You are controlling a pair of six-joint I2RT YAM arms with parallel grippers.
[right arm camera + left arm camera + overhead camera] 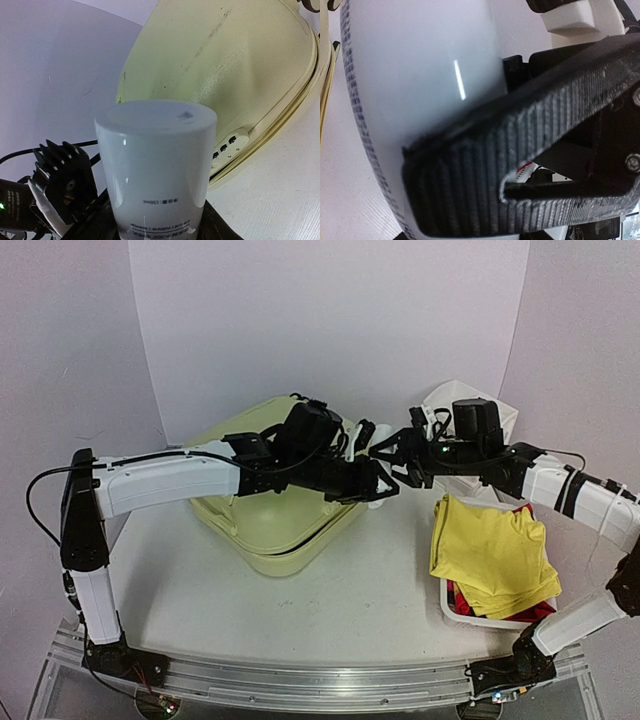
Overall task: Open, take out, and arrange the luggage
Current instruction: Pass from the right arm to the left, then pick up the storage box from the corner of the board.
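Closed pale yellow-green hard-shell suitcase lies left of centre. Left gripper and right gripper meet at its three o'clock. Only wrist views clearly show a white cylindrical bottle between them; neither grip can be confirmed.

White table. The luggage lies flat on it, left of and beneath the left gripper. White basket sits right of and nearer than the right gripper. White organizer stands behind that claw.
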